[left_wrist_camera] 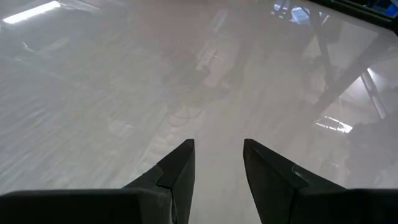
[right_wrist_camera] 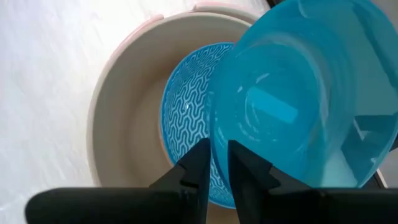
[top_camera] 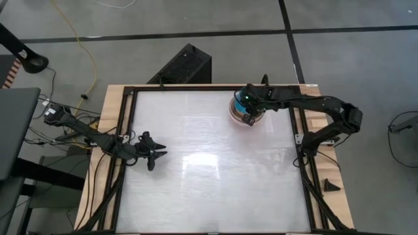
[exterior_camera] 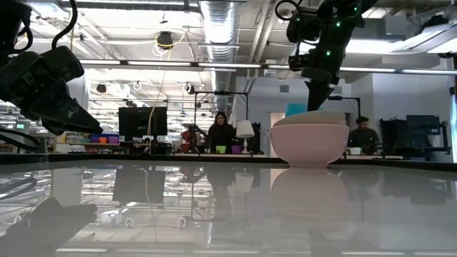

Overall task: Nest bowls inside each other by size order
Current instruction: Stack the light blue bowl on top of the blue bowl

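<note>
A stack of nested bowls (top_camera: pixel 243 112) stands at the table's far right: a pale pink-white outer bowl (exterior_camera: pixel 308 143), a grey-beige bowl (right_wrist_camera: pixel 124 93) in it, and a light blue bowl with a wavy pattern (right_wrist_camera: pixel 186 106) innermost. My right gripper (right_wrist_camera: pixel 217 163) is just above the stack, shut on the small teal-cyan bowl (right_wrist_camera: pixel 292 93), which also shows in the low view (exterior_camera: pixel 296 108). I cannot make out a salmon-orange bowl. My left gripper (left_wrist_camera: pixel 217 155) is open and empty over bare table at the left (top_camera: pixel 153 153). My right gripper holds the teal-cyan bowl by its rim (right_wrist_camera: pixel 214 134), pinched with one finger inside the wall and one outside. The fingers point down from above. The bowl is tilted, its opening toward the wrist camera, and hangs clear over the light blue bowl.
The table top (top_camera: pixel 209 170) is a glossy white sheet in a dark frame. Open surface lies between the two arms and toward the near edge. People and desks show in the room beyond the far edge (exterior_camera: pixel 220 132).
</note>
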Controlling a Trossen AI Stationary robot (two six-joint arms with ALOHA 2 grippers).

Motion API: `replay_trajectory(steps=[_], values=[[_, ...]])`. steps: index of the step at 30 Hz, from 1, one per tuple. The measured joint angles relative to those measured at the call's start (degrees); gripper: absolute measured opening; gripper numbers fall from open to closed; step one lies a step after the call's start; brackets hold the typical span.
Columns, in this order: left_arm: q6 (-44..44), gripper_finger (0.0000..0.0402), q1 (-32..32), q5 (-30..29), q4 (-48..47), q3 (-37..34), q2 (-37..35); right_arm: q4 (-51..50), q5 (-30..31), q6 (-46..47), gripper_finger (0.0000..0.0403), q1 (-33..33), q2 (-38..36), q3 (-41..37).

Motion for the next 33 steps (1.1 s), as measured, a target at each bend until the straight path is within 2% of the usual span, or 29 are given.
replay_trajectory(steps=[10, 21, 33], values=[[0.00, 0.0125, 0.01, 0.00, 0.00, 0.01, -0.01, -1.06, 0.22, 1.29, 0.0082, 2.21, 0.42, -1.54], [0.00, 0.0125, 0.01, 0.00, 0.00, 0.00, 0.00, -1.21, 5.96, 3.02, 0.0059, 6.98, 0.42, -3.08], [0.00, 0.0125, 0.01, 0.00, 0.00, 0.00, 0.00, -0.86, 7.52, 0.83, 0.0059, 5.46, 0.44, -3.08]])
